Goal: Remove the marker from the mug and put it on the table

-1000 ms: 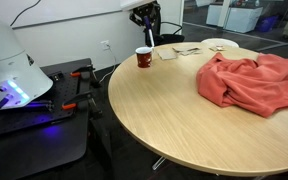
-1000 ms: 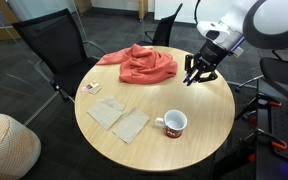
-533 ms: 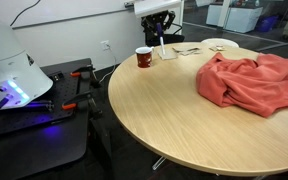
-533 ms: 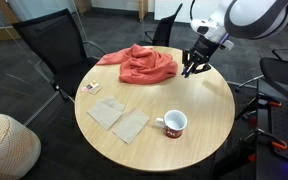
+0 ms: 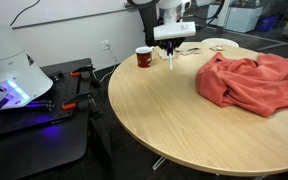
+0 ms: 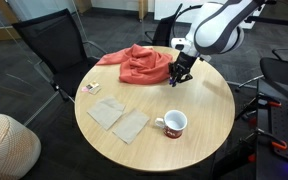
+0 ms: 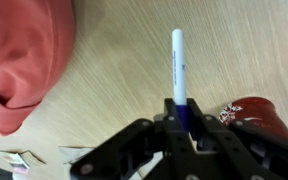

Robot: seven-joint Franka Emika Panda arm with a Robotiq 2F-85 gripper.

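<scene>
Over the round wood-grain surface [image 5: 179, 125] we see the claw [image 7: 181, 118] closed on the marker [image 7: 178, 62] — out of the mug [image 6: 174, 123] and held above the wood. Left, we judge — lowering it and letting go.

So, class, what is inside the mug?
Nothing sticks out of the mug; the marker is in the gripper. The mug's bottom is hidden by its wall.

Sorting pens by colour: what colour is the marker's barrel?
The marker is white, blue at one end; wrist view.
</scene>
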